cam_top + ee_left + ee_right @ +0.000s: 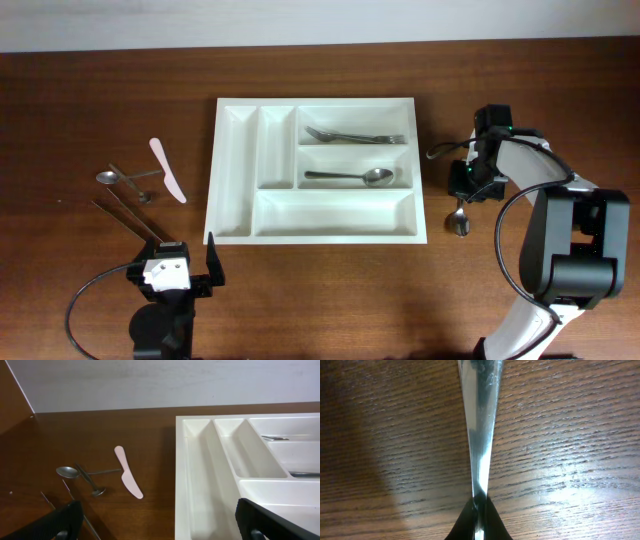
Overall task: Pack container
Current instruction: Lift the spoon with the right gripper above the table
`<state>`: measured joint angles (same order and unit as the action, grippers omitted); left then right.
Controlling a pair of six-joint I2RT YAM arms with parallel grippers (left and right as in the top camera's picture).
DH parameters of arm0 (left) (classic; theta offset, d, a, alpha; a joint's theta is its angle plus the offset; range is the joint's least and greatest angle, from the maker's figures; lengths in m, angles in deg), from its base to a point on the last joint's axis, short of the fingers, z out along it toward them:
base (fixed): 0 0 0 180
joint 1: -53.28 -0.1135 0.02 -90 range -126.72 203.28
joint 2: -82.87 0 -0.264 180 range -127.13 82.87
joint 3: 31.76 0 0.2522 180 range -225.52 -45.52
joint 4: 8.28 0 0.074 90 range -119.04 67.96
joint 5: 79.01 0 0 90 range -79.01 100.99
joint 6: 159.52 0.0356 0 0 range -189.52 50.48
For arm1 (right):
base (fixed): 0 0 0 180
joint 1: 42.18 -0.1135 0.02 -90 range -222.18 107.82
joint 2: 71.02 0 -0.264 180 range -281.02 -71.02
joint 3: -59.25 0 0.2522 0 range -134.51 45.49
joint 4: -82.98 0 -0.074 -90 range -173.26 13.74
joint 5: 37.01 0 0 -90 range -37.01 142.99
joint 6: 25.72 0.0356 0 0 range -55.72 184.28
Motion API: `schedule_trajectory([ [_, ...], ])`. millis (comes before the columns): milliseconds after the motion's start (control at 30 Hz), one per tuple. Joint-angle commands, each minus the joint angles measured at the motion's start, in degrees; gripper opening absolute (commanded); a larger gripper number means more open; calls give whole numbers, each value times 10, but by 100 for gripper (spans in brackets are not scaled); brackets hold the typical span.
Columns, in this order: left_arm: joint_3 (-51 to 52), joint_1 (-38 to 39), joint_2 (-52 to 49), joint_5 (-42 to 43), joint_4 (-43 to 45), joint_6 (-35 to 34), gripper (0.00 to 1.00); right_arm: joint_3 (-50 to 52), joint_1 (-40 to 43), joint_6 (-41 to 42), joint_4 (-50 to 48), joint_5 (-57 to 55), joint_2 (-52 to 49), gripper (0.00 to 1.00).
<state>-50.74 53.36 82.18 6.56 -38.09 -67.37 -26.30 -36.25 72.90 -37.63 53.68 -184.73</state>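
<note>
The white container (335, 213) with five compartments lies mid-table. A fork (355, 136) is in its far right compartment and a spoon (350, 177) in the one below. My right gripper (466, 186) is right of the container, low over the table, shut on the handle of a metal spoon (461, 222). In the right wrist view the fingers (479, 522) pinch the thin metal handle (479, 425) just above the wood. My left gripper (188, 262) is open and empty near the front edge. It spans the container's left wall (182, 485) in the left wrist view (160, 527).
Loose cutlery lies left of the container: a pink plastic knife (168, 170), two small metal spoons (122, 180) and thin dark sticks (125, 215). They also show in the left wrist view: the knife (128, 478) and the spoons (67, 471).
</note>
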Motion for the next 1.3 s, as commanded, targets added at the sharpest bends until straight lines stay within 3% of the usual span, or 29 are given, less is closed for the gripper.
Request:
schedule_trajectory([
  [0,3,-2,4,8,2,9,99,45,1,5,11,-14,-66,4],
  [367,3,-2,4,8,2,9,99,-2,1,5,49,-14,-64,4],
  [800,3,-2,4,8,2,9,99,-170,1,-9,150,-14,-55,4],
  [1033,3,-2,4,8,2,9,99,-207,1,-9,166,-14,-55,4],
  [1267,3,-2,4,8,2,9,99,-276,1,-52,205,4,-55,4],
])
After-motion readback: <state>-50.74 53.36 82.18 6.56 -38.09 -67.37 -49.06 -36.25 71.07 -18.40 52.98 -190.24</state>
